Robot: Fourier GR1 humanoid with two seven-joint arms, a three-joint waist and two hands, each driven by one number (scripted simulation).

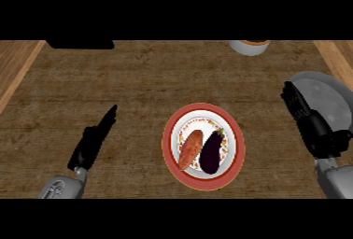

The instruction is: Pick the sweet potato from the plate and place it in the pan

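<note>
An orange sweet potato (190,149) lies on the left half of a red-rimmed plate (180,179), next to a dark purple eggplant (213,151). The grey pan (329,95) sits at the right edge of the counter. My right hand (307,119) hovers at the pan's left rim, right of the plate, with straight fingers and nothing in it. Over on the left my left hand (95,139) rests open, fingers pointing away, well clear of the plate.
A white cup (249,46) with orange contents stands at the back, right of centre. A black object (80,44) lies at the back left. Lighter wooden strips (15,70) border the counter on both sides.
</note>
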